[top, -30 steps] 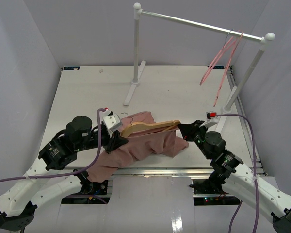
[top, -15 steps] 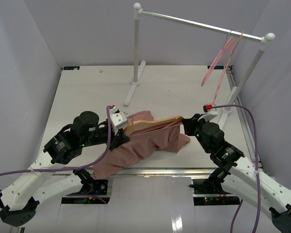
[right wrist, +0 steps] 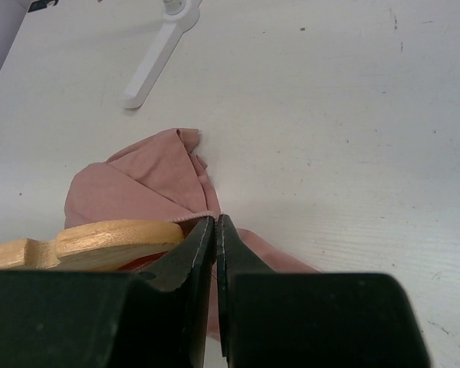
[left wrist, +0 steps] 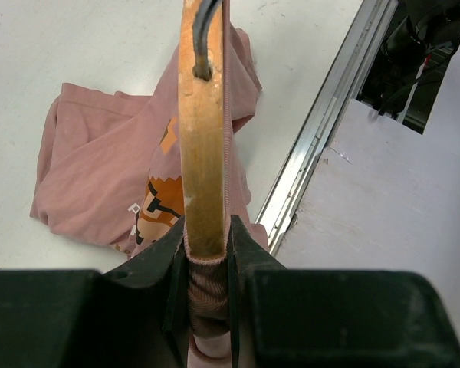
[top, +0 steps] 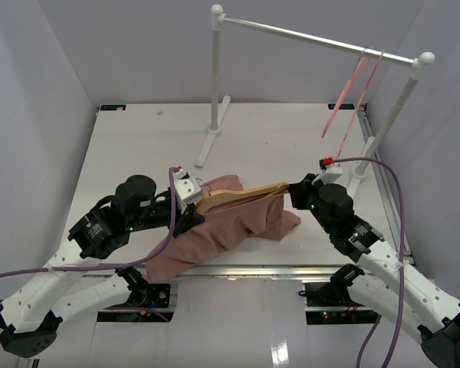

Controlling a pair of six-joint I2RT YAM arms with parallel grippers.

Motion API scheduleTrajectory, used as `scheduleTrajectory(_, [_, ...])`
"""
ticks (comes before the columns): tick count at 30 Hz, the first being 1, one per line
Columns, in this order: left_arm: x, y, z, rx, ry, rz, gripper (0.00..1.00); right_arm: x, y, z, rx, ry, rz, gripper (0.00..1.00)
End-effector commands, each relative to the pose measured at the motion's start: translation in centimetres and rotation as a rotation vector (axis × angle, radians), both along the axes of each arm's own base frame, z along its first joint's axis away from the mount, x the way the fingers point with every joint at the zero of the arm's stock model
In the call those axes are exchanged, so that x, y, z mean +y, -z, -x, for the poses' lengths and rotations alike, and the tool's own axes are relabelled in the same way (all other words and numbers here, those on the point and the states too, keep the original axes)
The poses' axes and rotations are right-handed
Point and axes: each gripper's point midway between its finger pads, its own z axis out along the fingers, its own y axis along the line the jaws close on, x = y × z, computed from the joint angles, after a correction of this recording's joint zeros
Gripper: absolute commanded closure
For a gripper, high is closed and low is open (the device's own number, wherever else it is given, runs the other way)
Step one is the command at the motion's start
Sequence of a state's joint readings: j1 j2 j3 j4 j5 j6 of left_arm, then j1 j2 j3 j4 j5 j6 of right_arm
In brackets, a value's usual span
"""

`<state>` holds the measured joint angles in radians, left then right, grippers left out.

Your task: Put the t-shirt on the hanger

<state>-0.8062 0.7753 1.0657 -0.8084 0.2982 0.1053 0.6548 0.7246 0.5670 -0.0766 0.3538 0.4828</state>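
The hanger [top: 241,196] is clamped at one end by the left gripper [left wrist: 207,253], fabric included. The t-shirt [top: 230,226], draped by the table's [top: 138,146] near edge, is pinched by the right gripper [right wrist: 216,230] at the hanger's other tip.

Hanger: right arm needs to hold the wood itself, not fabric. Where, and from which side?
Probably the bare shoulder tip of the hanger, just beside where the right gripper pinches the t-shirt hem. Come in from the right end, with the jaws across the thin section. That tip is uncovered wood, and the left gripper clamps the other end.
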Motion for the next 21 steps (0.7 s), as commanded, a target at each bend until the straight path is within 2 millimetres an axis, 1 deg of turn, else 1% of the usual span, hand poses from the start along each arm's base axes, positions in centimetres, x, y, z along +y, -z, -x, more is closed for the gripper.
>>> scheduleTrajectory(1, [1.6,-1.3,1.6,-0.003,0.007,-0.003,1.00,-7.2,0.7,-1.8,0.001,0.288,0.179,0.92])
scheduleTrajectory(6, [1.5,-0.2,0.9,0.018,-0.008,-0.047,1.00,-7.4,-0.8,-1.7,-0.035,0.280,0.168,0.92])
scheduleTrajectory(10, [1.0,-0.2,1.2,0.025,0.031,-0.045,1.00,-7.7,-1.9,-1.9,-0.048,0.281,0.188,0.92])
scheduleTrajectory(12, [1.0,-0.1,1.0,0.023,0.022,-0.050,1.00,-7.4,-2.2,-2.0,-0.046,0.269,0.199,0.92])
scheduleTrajectory(15, [1.5,0.6,-0.2,0.024,-0.040,-0.090,1.00,-6.6,-2.6,-1.9,-0.052,0.209,0.201,0.92])
scheduleTrajectory(17, [1.1,0.9,-0.9,0.034,-0.054,-0.116,1.00,-4.3,-3.4,-1.5,-0.074,0.070,0.189,0.92])
scheduleTrajectory(19, [0.6,1.2,-1.6,0.047,-0.056,-0.137,1.00,-2.1,-5.5,-1.0,-0.113,-0.069,0.179,0.92])
scheduleTrajectory(21, [-0.2,1.2,-2.2,0.056,-0.052,-0.140,1.00,-0.2,-6.5,-0.4,-0.130,-0.190,0.180,0.92])
